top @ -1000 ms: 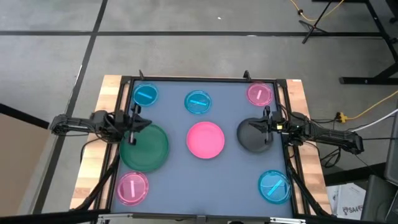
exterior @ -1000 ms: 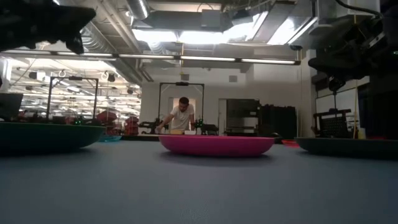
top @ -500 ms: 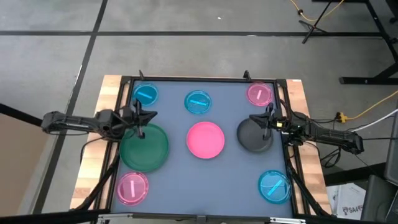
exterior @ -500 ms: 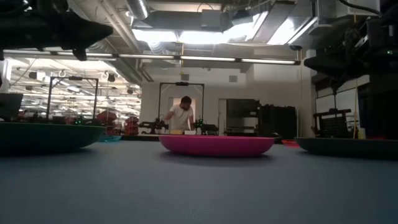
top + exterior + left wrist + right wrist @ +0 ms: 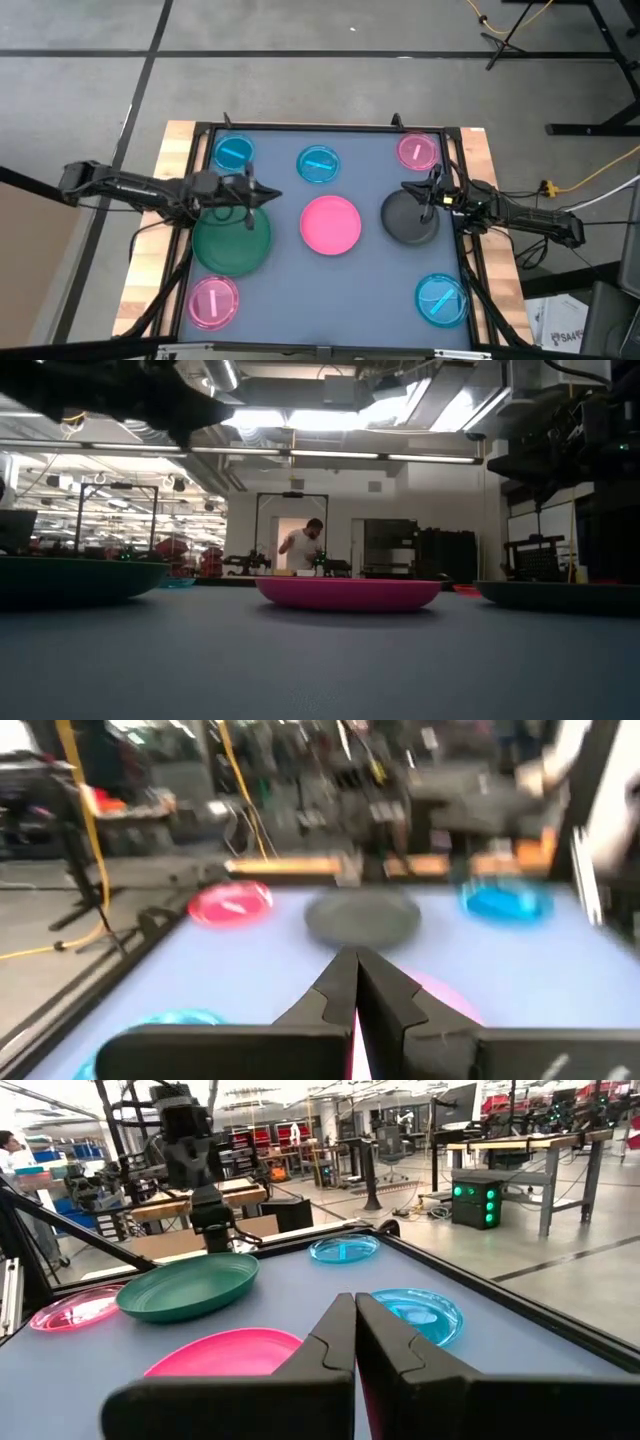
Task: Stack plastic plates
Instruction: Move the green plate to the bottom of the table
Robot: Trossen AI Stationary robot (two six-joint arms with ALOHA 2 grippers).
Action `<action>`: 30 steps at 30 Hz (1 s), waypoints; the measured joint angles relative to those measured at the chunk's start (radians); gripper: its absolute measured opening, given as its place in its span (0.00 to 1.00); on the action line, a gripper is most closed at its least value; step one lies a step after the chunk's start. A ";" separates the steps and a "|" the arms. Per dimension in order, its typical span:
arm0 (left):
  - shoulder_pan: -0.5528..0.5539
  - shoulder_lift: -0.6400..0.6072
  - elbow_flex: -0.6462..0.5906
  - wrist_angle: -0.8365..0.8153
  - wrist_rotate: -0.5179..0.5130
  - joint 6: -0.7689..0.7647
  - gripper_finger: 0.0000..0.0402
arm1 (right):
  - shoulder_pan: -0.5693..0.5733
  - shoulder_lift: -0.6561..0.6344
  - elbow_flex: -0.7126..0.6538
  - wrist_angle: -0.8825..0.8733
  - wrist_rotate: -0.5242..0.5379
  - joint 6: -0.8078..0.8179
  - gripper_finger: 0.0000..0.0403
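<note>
Eight round, shallow plastic plates lie apart on a smooth grey-blue table [image 5: 330,290] framed by a dark rail and pale wood edges. From the high view, the medium pink plate [image 5: 331,223], opaque and glossy, sits at the centre. The large dark green plate [image 5: 231,240] lies at its 9 o'clock and the dark grey plate [image 5: 408,218] at its 3 o'clock. Small translucent blue plates with pale stripes rest at 11 o'clock [image 5: 233,152], 12 o'clock [image 5: 318,164] and 4 o'clock [image 5: 441,299]; small translucent pink ones at 2 o'clock [image 5: 417,151] and 8 o'clock [image 5: 213,302].

The left gripper [image 5: 262,192] hangs over the green plate's 1 o'clock rim, its fingers [image 5: 345,992] pressed together on nothing. The right gripper [image 5: 408,189] hangs over the grey plate's 12 o'clock edge, fingers [image 5: 350,1342] likewise pressed together and empty.

No readable writing shows on the plates.

Bare table lies between the plates, widest along the 6 o'clock edge between the two small plates there. In the low view a person [image 5: 304,547] stands far behind the table.
</note>
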 joint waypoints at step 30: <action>-0.248 0.258 0.436 -0.596 -0.182 -0.149 0.37 | 0.000 0.000 0.000 -0.068 -0.090 0.008 0.00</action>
